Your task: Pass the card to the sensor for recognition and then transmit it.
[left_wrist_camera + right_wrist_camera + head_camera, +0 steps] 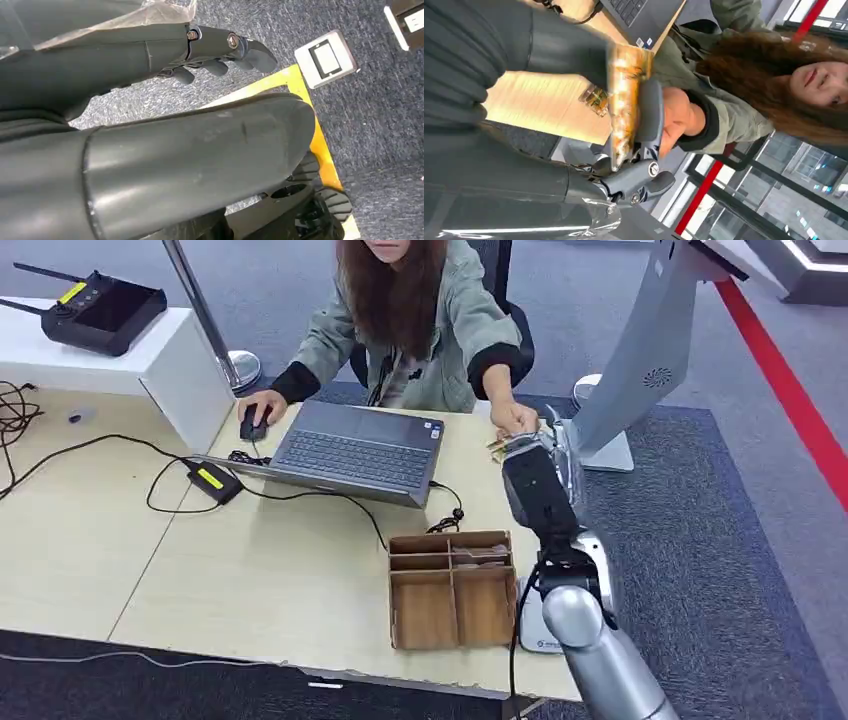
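Head view gives you the right robot hand (535, 455) raised over the far right edge of the table (250, 580), meeting a person's hand (513, 418) that reaches across from behind the laptop (355, 452). From the right wrist view you can see the card (624, 95), a glossy golden-patterned piece seen edge-on and blurred, clamped between the right robot hand's thumb and fingers (644, 180), with the person's hand touching its far side; any print on it is too smeared to read. The laptop carries small stickers near its front corner, but you cannot read them. A wooden compartment tray (452, 588) sits on the table near the right arm, and just beside it a white device (540, 635) with a small blue mark you cannot make out. A black adapter with a yellow label (213, 480) lies on the table left of the laptop, text illegible. In the left wrist view, the left robot hand (220, 52) hangs above grey carpet with its fingers curled loosely, holding nothing.
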Controlling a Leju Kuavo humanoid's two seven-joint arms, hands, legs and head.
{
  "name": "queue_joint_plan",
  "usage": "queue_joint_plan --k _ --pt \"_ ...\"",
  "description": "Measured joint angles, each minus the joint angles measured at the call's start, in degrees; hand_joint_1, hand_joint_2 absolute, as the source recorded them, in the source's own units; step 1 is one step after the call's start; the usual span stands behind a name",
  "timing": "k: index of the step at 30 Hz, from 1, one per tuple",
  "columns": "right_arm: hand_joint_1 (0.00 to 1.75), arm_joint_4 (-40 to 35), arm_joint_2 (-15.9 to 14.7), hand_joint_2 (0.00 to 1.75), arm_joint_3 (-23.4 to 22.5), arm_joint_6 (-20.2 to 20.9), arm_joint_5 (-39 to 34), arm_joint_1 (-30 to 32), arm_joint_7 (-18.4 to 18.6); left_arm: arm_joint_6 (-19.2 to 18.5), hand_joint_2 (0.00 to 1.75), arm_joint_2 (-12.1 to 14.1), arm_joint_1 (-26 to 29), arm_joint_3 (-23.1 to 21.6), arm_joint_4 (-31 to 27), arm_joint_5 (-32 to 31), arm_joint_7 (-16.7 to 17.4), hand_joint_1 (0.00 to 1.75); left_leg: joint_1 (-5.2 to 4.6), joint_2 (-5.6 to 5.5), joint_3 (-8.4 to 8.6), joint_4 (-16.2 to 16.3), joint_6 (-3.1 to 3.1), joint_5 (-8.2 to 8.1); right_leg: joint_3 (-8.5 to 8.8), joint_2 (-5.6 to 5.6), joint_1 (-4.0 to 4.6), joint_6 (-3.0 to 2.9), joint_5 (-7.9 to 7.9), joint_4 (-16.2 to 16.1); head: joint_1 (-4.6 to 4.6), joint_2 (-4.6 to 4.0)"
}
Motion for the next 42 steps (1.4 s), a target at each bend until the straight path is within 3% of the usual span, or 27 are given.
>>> queue_joint_plan --k 5,8,14,21,27,42 --pt "0.0 -2.7 -0.2 1.75 0.3 0.7 -0.3 0.3 1.6 0.3 0.0 0.0 0.1 0.0 0.0 0.1 -0.4 0.0 -0.01 0.03 0.02 0.0 0.01 -0.01 0.0 0.01 0.0 -0.01 -0.02 0.0 0.02 0.0" --pt "0.0 -8.1 -1.1 1.75 0.3 2.9 1.0 0.6 4.9 0.9 0.0 0.0 0.3 0.1 0.0 0.2 -0.6 0.0 -0.02 0.03 0.04 0.0 0.01 0.0 0.01 0.01 0.0 -0.01 -0.01 0.0 0.04 0.0" --pt "0.0 -24.4 -5.5 1.75 0.3 14.8 9.3 1.4 13.5 1.4 0.0 0.2 0.9 0.2 0.0 0.9 -0.9 0.0 -0.03 0.04 0.07 0.0 0.02 -0.01 0.03 0.03 -0.01 0.0 0.0 0.0 0.07 0.02" --pt "0.0 -34.9 -10.7 1.75 0.3 19.4 12.4 5.7 14.6 1.8 0.0 0.7 1.0 0.5 0.0 0.9 -1.1 0.0 -0.03 0.09 0.06 0.0 0.03 -0.03 0.04 0.06 -0.01 0.0 0.0 0.0 0.02 0.0" --pt "0.0 -34.6 -11.9 1.75 0.5 19.0 14.3 10.0 11.8 1.8 0.0 0.9 0.9 0.6 0.0 0.7 -1.2 0.0 -0.02 0.07 0.05 0.0 0.03 -0.02 0.05 0.05 -0.01 0.0 0.0 0.0 0.02 0.0" --pt "0.0 -20.1 -10.5 1.75 3.6 14.3 15.5 13.2 9.0 1.3 0.0 0.8 0.7 0.7 0.0 0.3 -1.6 0.0 -0.01 0.06 0.04 0.0 0.02 -0.02 0.04 0.05 0.0 0.0 0.0 0.0 0.02 0.0"
